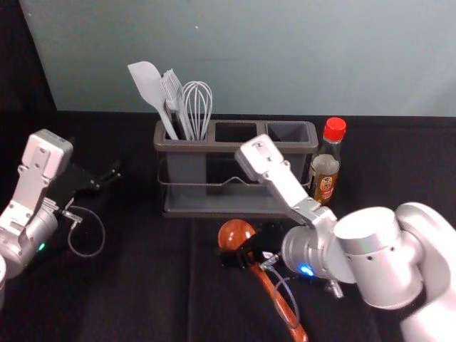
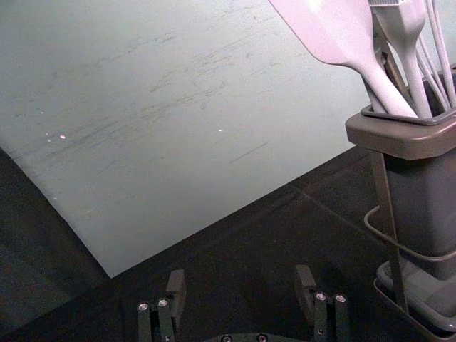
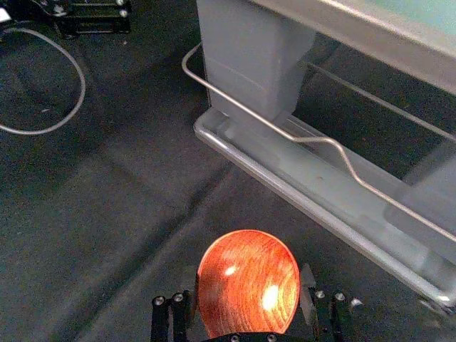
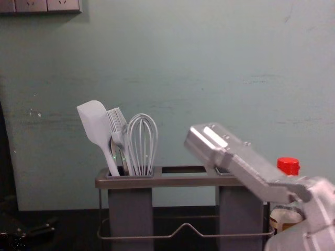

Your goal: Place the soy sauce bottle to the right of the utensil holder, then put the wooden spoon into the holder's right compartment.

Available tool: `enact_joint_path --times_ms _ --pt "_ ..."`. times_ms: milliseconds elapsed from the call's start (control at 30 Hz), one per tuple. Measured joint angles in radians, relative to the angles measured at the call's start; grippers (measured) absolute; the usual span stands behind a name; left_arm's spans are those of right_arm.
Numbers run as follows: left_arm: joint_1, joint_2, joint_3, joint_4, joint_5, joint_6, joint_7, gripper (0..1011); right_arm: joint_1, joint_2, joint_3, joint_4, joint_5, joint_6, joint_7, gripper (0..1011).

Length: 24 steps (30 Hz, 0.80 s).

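My right gripper (image 3: 249, 274) is closed on the bowl end of the glossy reddish-brown wooden spoon (image 1: 236, 234), which lies on the black-clothed bench (image 1: 142, 292) before the grey-brown utensil holder (image 1: 228, 147). I judge this hold will leave the handle free to enter the right compartment (image 1: 288, 132) first. The red-capped glass soy sauce bottle (image 1: 326, 168) stands just right of the holder, as asked; its label's writing is too small to read. My left gripper (image 2: 241, 274) is parked at left, spread empty.
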Motion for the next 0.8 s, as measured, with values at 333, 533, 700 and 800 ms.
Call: enact_joint_path --times_ms 333,533,700,800 --pt "0.000 0.000 0.000 0.000 0.000 0.000 0.000 1005 -0.065 0.082 0.066 -0.145 0.015 0.030 0.056 839" --pt "0.000 0.000 0.000 0.000 0.000 0.000 0.000 1005 -0.099 0.130 0.104 -0.202 0.019 0.035 0.085 839" --pt "0.000 0.000 0.000 0.000 0.000 0.000 0.000 1005 -0.140 0.171 0.155 -0.242 0.021 0.029 0.104 839" --pt "0.000 0.000 0.000 0.000 0.000 0.000 0.000 1005 -0.158 0.186 0.183 -0.250 0.026 0.020 0.119 839"
